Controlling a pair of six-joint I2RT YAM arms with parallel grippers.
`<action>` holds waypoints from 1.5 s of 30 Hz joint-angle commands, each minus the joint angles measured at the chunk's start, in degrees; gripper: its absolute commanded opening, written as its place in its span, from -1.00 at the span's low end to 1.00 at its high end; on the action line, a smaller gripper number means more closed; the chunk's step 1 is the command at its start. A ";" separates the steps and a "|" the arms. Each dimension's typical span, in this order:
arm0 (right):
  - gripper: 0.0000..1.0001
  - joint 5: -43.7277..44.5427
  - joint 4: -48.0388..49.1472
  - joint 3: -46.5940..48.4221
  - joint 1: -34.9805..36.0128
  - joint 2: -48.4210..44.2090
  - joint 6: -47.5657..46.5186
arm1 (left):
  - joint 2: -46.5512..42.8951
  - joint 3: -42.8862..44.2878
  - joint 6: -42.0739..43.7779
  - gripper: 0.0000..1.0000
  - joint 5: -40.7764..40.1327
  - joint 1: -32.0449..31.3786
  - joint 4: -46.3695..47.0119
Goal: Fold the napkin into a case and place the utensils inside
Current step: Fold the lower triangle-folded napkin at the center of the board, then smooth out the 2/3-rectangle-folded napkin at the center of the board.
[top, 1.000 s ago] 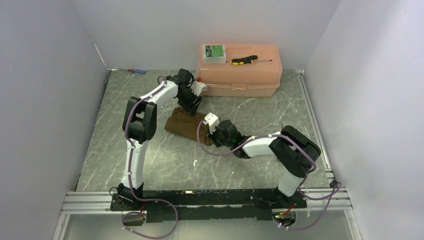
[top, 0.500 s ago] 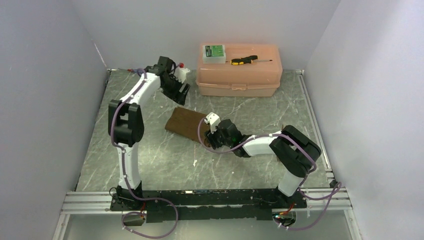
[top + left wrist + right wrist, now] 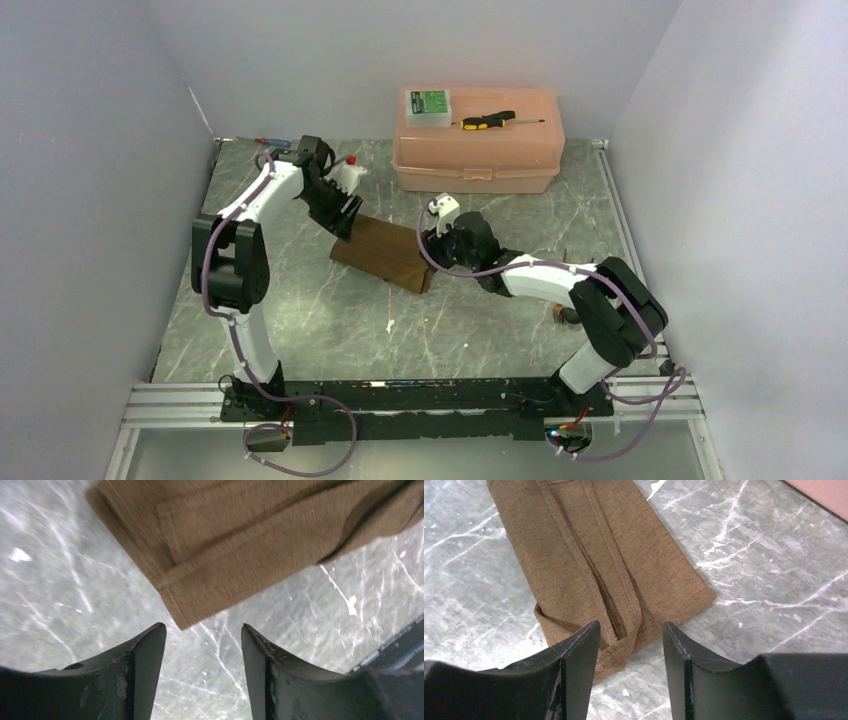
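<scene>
The napkin (image 3: 385, 252) lies mid-table as a narrow folded brown case, its layered folds plain in the right wrist view (image 3: 589, 555). My left gripper (image 3: 343, 218) hovers open at its back-left end; one cloth corner (image 3: 181, 622) sits just beyond the tips (image 3: 202, 630), untouched. My right gripper (image 3: 437, 248) stands open at the right end; the folded edge (image 3: 624, 640) lies under the gap (image 3: 630, 627), and nothing is held. Small dark utensils (image 3: 566, 316) peek out beside the right arm's elbow, mostly hidden.
A pink plastic box (image 3: 478, 160) stands at the back, carrying a green-and-white case (image 3: 428, 105) and a yellow-and-black screwdriver (image 3: 488, 120). A blue-and-red screwdriver (image 3: 270, 142) lies at the back left corner. White walls close three sides.
My right gripper has opened, let go of the napkin's near-right end and moved back along it. The left arm swung out to the back left, then returned to the cloth's left end.
</scene>
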 commanded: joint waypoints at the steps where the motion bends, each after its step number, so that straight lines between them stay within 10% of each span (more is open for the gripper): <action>1: 0.03 -3.11 -1.42 2.98 -0.14 -0.91 4.17 | -1.84 -1.42 3.34 0.15 3.81 -0.10 -2.94; 9: -0.07 -5.95 -2.59 1.10 1.47 -5.73 7.86 | -0.62 -2.68 3.93 0.01 4.32 -0.01 -1.66; 17: -1.00 -15.01 -1.18 -0.78 1.96 -7.59 10.22 | 0.82 -4.54 2.72 -0.25 2.33 0.02 1.96; 29: -1.00 -18.64 1.96 -1.35 -4.17 1.94 11.84 | -0.80 -5.18 0.58 -0.94 1.15 -0.08 5.59; 37: -1.00 -19.93 1.62 0.77 -6.65 9.28 13.12 | -1.21 -2.83 0.79 -0.90 1.97 -0.16 2.17; 45: -1.00 -16.92 0.62 -1.91 -6.83 9.24 14.51 | -2.78 -2.61 1.35 -0.09 3.55 -0.18 -1.02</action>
